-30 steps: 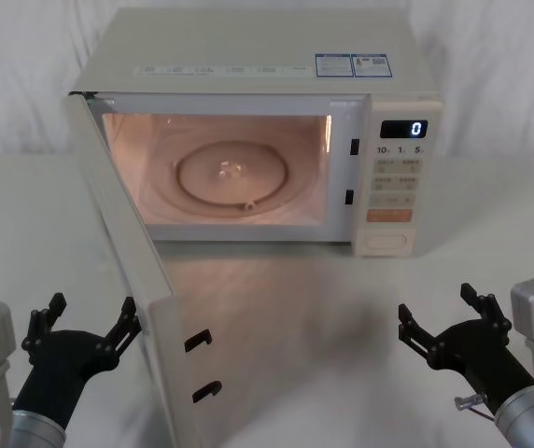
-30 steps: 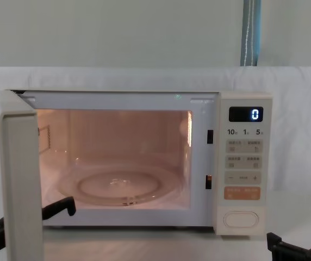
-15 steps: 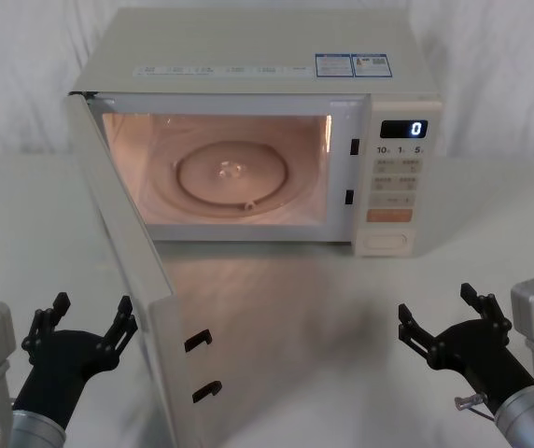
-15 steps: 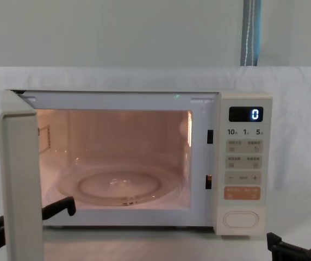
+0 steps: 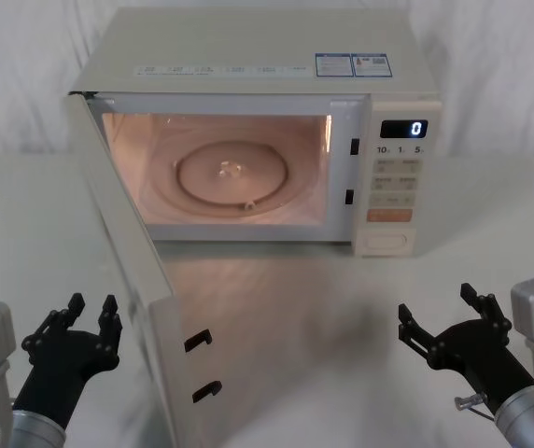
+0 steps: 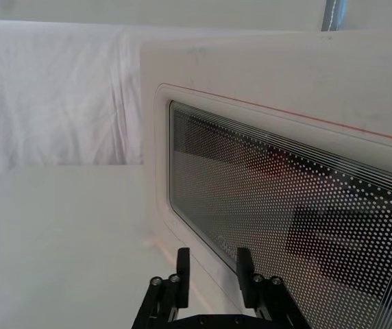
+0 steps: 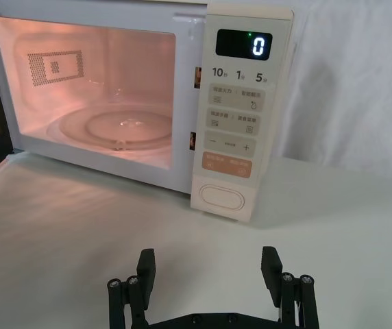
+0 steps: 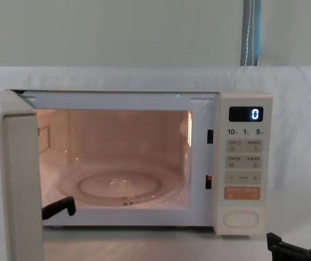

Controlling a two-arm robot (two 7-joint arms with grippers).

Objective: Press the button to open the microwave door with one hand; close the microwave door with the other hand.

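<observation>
The cream microwave [image 5: 258, 65] stands at the back of the table with its cavity lit. The microwave door [image 5: 141, 299] is swung wide open toward me on its left hinge, and its dark window [image 6: 285, 219] shows close up in the left wrist view. The button [image 5: 386, 241] [image 7: 221, 197] [image 8: 241, 219] sits at the bottom of the control panel. My left gripper [image 5: 91, 306] [image 6: 213, 264] hovers low, just outside the door's outer face; it is open with a narrow gap and holds nothing. My right gripper [image 5: 438, 308] [image 7: 210, 264] is wide open at the front right, well short of the panel.
A glass turntable [image 5: 232, 175] lies inside the cavity. The panel carries a black display [image 5: 403, 129] reading 0 and an orange key [image 5: 389, 215]. White cloth covers the table [image 5: 342, 308], with free room between the door's edge and my right gripper.
My left gripper's fingers have drawn closer together and pulled slightly left, away from the door's face. The door, the microwave and my right gripper have not moved.
</observation>
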